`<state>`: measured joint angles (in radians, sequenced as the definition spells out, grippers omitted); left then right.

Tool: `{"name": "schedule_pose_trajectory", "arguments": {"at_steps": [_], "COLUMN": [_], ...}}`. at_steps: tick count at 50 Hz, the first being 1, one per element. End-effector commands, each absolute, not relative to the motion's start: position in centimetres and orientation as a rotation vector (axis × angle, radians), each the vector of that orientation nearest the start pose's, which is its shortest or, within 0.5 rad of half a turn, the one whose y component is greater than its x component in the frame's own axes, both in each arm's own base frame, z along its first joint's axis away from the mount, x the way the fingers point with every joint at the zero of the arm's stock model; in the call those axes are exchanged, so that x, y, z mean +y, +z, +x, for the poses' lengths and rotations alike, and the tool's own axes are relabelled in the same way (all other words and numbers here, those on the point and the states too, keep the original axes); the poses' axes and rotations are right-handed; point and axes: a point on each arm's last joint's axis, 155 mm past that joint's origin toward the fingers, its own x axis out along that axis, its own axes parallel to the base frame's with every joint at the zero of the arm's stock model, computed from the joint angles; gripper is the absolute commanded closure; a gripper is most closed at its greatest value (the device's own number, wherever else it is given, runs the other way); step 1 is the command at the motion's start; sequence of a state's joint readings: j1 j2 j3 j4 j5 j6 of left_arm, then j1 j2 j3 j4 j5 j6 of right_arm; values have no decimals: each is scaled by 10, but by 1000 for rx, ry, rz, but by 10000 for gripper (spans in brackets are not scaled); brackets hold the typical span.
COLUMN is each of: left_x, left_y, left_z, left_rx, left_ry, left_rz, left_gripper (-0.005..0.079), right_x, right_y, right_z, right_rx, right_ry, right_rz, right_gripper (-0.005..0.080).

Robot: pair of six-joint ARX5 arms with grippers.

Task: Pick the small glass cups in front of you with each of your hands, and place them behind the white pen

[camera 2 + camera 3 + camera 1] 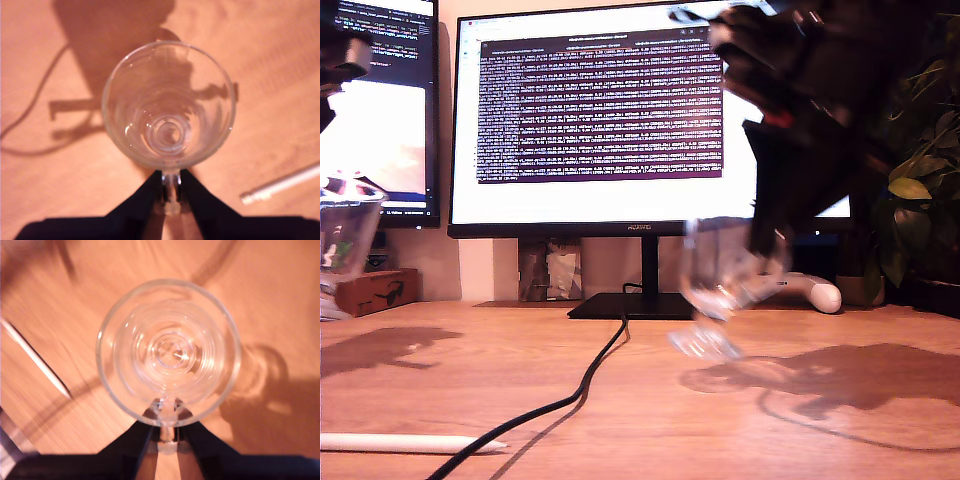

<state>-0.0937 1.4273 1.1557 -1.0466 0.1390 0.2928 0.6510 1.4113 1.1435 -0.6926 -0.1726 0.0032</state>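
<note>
Grip state: my first gripper (171,186) has both wedge fingers closed on the loop handle (171,200) of the first glass mug (169,105). The bowl stands out just past the fingertips, mouth toward the camera. My second gripper (167,421) is clamped the same way on the handle (167,436) of the second glass mug (169,350).

Position: both mugs hang over the wooden desk (650,420). The white pen (282,185) lies well off to one side of the first fingers, not between them. Its pointed tip (64,391) sits well clear of the second fingers too.

Exterior view: one mug (725,285) is tilted, blurred and off the desk under an arm. Another (342,240) sits at that view's left edge. You cannot tell from these frames which arm is which. The black cable (590,375) crosses the desk beside the pen.

Handling, as a judgement: treat the glass as light, rigid, slick and breakable. The handle is the only sound hold. It is a narrow pinch, so each mug can pivot about the fingers. Set the round foot down flat before you loosen the fingers.
</note>
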Motion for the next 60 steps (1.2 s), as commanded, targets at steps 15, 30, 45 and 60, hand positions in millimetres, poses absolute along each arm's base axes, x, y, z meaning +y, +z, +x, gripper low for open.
{"name": "schedule_pose_trajectory", "arguments": {"at_steps": [15, 30, 45, 60], "left_x": [-78, -95, -112, -122], "left_y": [141, 142, 134, 124], "left_z": [278, 264, 251, 239], "left_rx": [1050, 972, 913, 919], "left_ry": [-472, -534, -595, -629], "left_rz": [212, 240, 274, 263], "left_gripper": [766, 766, 766, 766], "right_x": [280, 302, 329, 356], "right_y": [165, 148, 139, 133], "right_z": [263, 252, 246, 241], "right_rx": [919, 957, 985, 996], "right_ry": [821, 872, 930, 978], "right_rz": [-213, -244, -268, -299], "right_gripper": [763, 763, 763, 763]}}
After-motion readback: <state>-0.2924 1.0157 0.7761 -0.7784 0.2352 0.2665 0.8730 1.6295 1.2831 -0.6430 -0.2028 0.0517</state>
